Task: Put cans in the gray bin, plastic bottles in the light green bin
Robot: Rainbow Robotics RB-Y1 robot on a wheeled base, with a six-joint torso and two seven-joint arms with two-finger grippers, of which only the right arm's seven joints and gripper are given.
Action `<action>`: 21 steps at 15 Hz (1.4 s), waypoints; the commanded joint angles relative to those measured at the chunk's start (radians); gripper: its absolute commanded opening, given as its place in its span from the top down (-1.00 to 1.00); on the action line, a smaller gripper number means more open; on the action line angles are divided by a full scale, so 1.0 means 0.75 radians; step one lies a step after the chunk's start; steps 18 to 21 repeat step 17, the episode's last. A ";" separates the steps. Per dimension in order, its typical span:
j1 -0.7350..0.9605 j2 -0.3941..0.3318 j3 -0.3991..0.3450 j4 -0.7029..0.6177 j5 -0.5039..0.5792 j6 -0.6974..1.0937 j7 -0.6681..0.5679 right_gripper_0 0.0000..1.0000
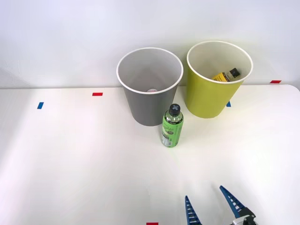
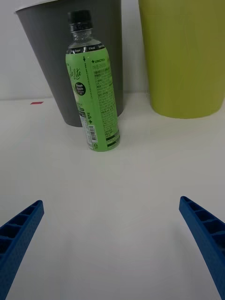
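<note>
The green-labelled plastic bottle [image 1: 172, 126] stands upright on the white table [image 1: 84, 164], directly ahead of the right gripper [image 1: 209, 202] and well apart from it. It has a black cap, a short clear neck and a bright green label carrying white print and a barcode strip. In the right wrist view the bottle [image 2: 93, 89] lies ahead of the two blue ribbed fingers [image 2: 18, 234], nearer the line of one finger than the other. The fingers are spread wide apart and grip nothing.

The gray bin [image 1: 149, 86] stands just behind the bottle, and in the right wrist view the bottle overlaps its wall; whether they touch cannot be told. A small pale item lies at its bottom. The light green bin [image 1: 218, 79] stands beyond the fingers, beside the gray bin with a narrow gap between them. A yellow-labelled bottle [image 1: 226, 75] with a black cap leans against its inner wall.

Bare table surface runs from the fingertips to the bottle. Red tape marks [image 1: 97, 94] and blue tape marks [image 1: 40, 105] sit on the table.
</note>
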 commanded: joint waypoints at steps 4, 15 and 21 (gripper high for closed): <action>0.002 0.000 -0.002 0.000 -0.002 0.000 0.000 -1.00; 0.002 0.000 -0.002 0.000 -0.002 0.000 0.000 -1.00; 0.002 0.000 -0.002 0.000 -0.002 0.000 0.000 -1.00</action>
